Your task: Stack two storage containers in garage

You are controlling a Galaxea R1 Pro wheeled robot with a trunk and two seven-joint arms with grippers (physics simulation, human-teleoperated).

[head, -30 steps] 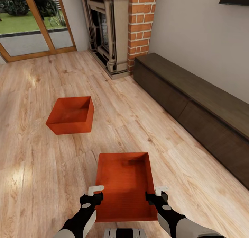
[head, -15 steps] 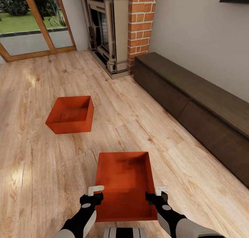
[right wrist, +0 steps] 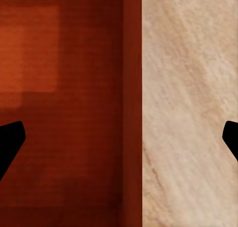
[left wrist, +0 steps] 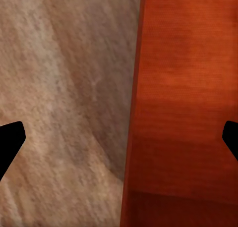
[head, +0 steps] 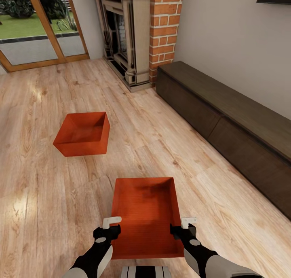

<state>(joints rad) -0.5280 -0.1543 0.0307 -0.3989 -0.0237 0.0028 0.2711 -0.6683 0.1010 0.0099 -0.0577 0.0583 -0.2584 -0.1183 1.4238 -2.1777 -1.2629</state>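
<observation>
Two open hands, left hand (head: 112,220) and right hand (head: 188,220), are poised astride the near container (head: 146,213)'s walls, unclosed; the second container (head: 84,133) waits at eleven o'clock.

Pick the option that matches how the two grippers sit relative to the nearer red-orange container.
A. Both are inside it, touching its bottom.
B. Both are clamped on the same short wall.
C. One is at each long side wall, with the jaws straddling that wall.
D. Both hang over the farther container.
C: the left gripper and right gripper flank the nearer container, and each wrist view shows a side wall running between the open fingers.
</observation>
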